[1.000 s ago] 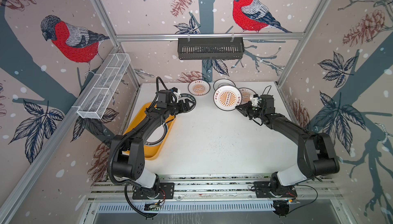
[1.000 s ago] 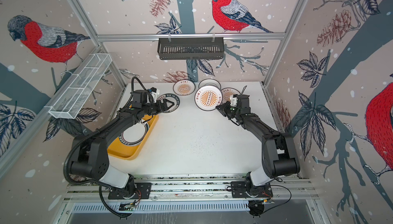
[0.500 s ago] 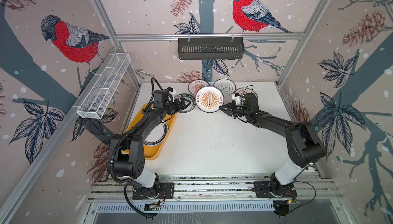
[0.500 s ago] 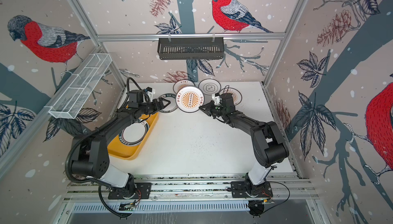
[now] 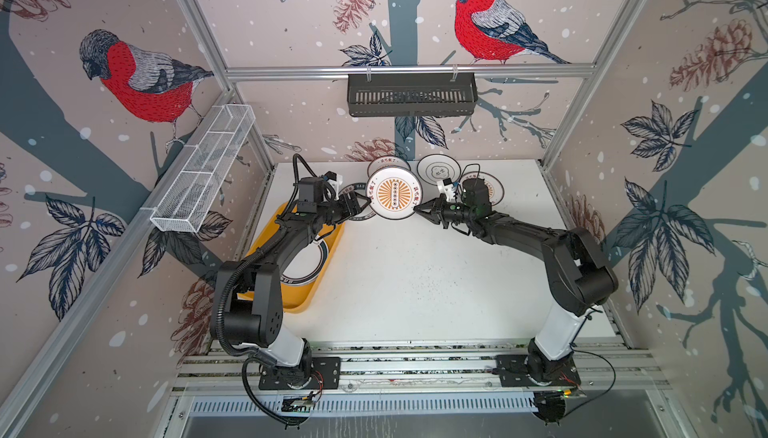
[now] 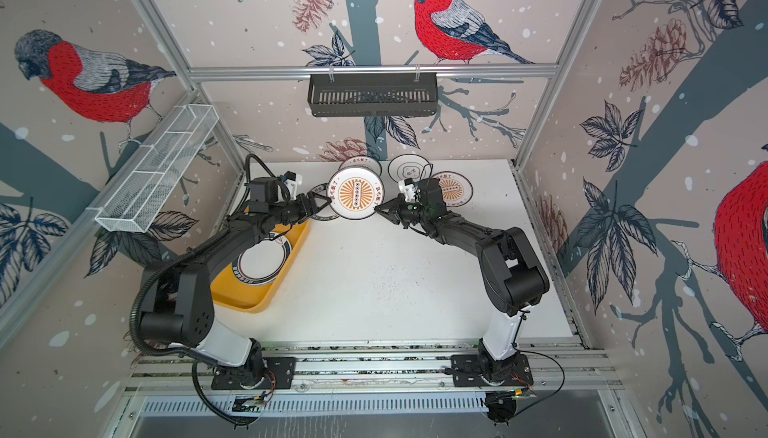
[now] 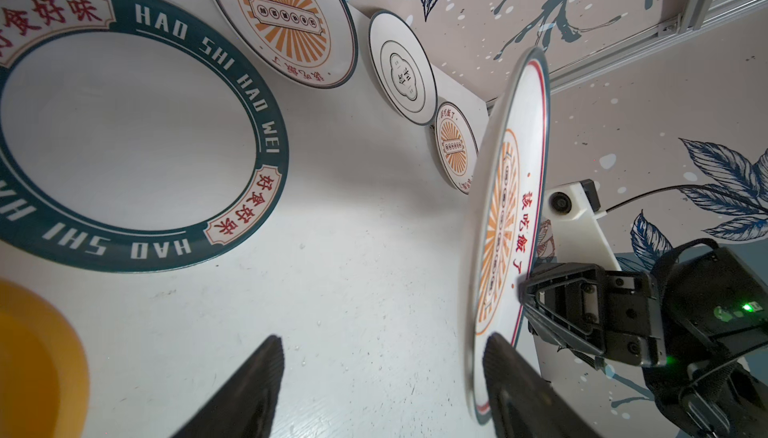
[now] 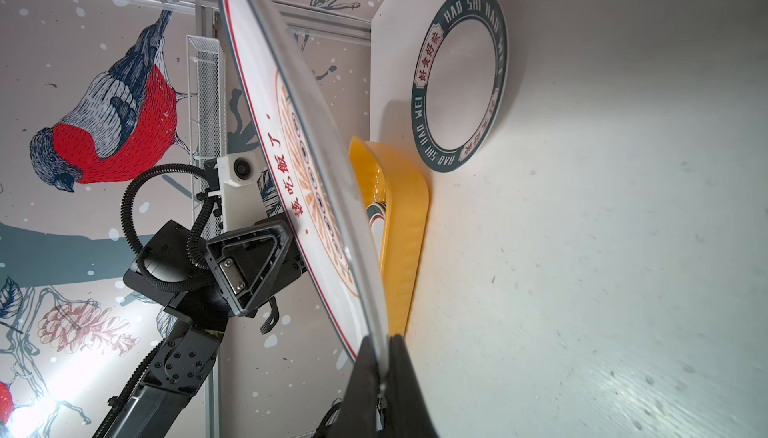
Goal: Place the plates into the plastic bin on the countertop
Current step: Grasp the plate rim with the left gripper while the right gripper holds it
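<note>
Top views, centre frame: right gripper [image 5: 417,210] pinches the rim of a round white plate with orange sunburst centre [image 5: 394,199], held aloft as the open left gripper [image 5: 365,203] straddles its opposite edge; one green-rimmed plate [image 5: 305,265] lies in the yellow-orange plastic bin [image 5: 303,303], four plates [image 5: 438,169] wait on the white countertop [image 5: 415,282]

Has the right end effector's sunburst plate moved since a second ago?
Yes. In both top views the sunburst plate, pinched by the right end effector, has gone left: from in front of the emblem plate to beside the left end effector.
</note>
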### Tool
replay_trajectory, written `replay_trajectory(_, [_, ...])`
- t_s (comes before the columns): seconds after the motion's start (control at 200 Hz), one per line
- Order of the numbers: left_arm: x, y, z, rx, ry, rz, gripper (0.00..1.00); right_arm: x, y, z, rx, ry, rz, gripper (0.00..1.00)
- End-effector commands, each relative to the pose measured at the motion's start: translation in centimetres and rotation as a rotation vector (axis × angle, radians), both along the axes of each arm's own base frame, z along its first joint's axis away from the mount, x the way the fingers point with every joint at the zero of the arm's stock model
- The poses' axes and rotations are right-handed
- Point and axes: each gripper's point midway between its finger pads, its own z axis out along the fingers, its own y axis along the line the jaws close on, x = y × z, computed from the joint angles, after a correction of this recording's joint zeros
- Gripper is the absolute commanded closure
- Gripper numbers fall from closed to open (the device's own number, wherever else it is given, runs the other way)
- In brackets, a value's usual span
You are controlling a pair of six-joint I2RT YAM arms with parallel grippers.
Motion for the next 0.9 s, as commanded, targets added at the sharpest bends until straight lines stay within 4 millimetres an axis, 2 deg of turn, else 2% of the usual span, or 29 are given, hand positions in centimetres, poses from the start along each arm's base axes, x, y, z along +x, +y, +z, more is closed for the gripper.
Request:
replay_trajectory(0.0, [0.3,-0.2,1.3,-0.032,-0.05,-0.014,0.29,0.1,0.6,2.0,0.047,-0.065,0.029,0.97])
replay_trajectory(0.185, [0.4,-0.1,1.4,-0.047,-0.05,-0.016,0.43,0.0,1.2,2.1,0.045,-0.073,0.048,0.97])
replay_trajectory(0.3, [0.3,-0.2,1.6,-0.055,-0.06,-0.022,0.45,0.0,1.6,2.2,0.047,-0.071,0.061,0.97])
replay_trajectory(0.555, [0.3,-0.2,2.2,-0.072,-0.076,-0.026,0.6,-0.2,2.7,2.2,0.049,-0.074,0.097,0.97])
replay_trajectory(0.896, [0.5,0.1,3.3,-0.102,-0.105,-0.031,0.93,-0.1,2.8,1.7,0.041,-0.065,0.097,0.96])
